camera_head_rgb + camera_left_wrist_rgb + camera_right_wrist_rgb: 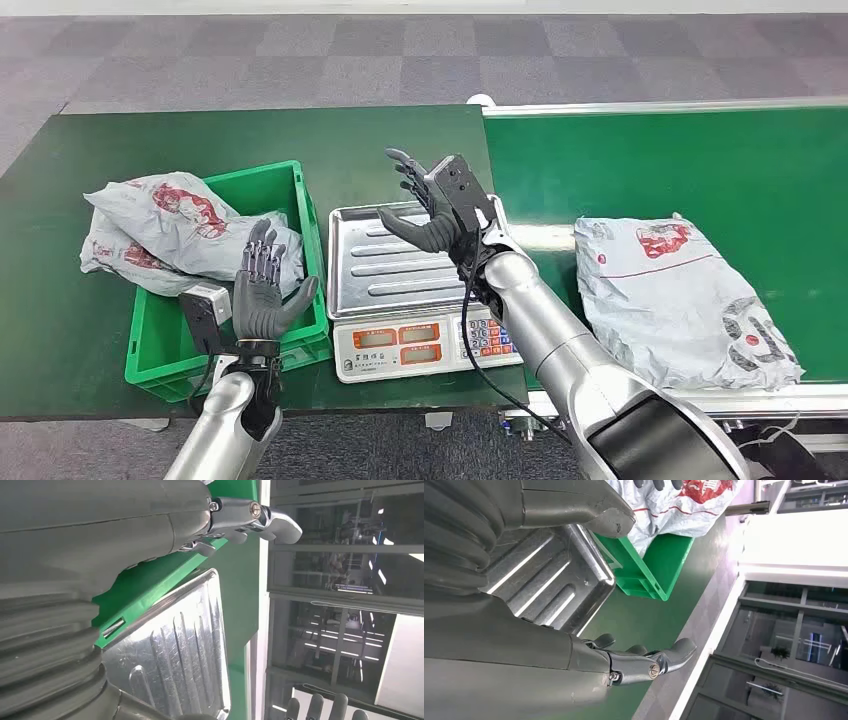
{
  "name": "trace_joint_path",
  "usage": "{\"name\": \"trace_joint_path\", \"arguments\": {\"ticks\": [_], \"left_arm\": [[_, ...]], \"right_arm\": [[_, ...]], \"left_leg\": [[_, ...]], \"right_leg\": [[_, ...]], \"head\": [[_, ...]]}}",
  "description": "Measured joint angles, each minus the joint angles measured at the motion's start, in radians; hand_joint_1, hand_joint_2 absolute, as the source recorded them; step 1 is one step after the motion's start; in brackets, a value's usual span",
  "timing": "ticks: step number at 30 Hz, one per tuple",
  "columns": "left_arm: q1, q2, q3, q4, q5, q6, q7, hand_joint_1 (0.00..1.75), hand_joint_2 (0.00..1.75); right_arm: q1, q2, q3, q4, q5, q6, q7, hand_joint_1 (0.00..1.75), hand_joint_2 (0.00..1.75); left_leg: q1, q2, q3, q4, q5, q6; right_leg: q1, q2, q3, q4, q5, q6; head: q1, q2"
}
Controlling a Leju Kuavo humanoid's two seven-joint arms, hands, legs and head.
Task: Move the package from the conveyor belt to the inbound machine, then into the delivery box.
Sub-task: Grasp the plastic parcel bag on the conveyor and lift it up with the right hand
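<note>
Both robot hands are released: the right robot hand [432,205] hovers over the bare scale [385,262], seemingly between loads, the left robot hand [265,288] waits by the bin [300,200], and the next package [675,295] lies on the belt [700,160].

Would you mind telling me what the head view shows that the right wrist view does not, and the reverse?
Head view alone: the package lying on the conveyor belt, the scale's display and keypad, and the left hand raised over the green box.
Right wrist view alone: windows and a room beyond the table's far edge.
Both: the right hand, open above the scale's steel tray, and the bagged packages in the green box.
</note>
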Motion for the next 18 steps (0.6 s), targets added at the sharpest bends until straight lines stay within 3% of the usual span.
{"name": "trace_joint_path", "arguments": {"ticks": [10, 15, 18], "left_arm": [[-0.003, 0.002, -0.001, 0.007, 0.000, -0.001, -0.002, 0.00, 1.75], [-0.057, -0.002, -0.025, 0.067, 0.001, -0.018, -0.004, 0.00, 1.75], [-0.123, -0.021, -0.059, 0.142, 0.003, -0.040, -0.006, 0.00, 1.75]], "right_arm": [[-0.003, -0.002, 0.000, 0.001, -0.001, -0.007, 0.000, 0.00, 1.75], [0.005, -0.036, 0.000, 0.002, -0.002, -0.048, -0.030, 0.00, 1.75], [0.019, -0.088, -0.004, 0.000, 0.000, -0.071, -0.052, 0.00, 0.44]], "left_leg": [[0.000, 0.000, 0.000, 0.000, 0.000, 0.000], [0.000, -0.001, 0.000, 0.001, 0.000, 0.000], [0.000, -0.002, 0.000, 0.002, 0.000, 0.000]], "right_leg": [[0.000, 0.000, 0.000, 0.000, 0.000, 0.000], [0.000, -0.001, 0.000, 0.000, 0.000, 0.000], [-0.001, -0.002, 0.001, 0.000, 0.001, 0.001]], "head": [[0.000, 0.000], [0.000, 0.000], [0.000, 0.000]]}}
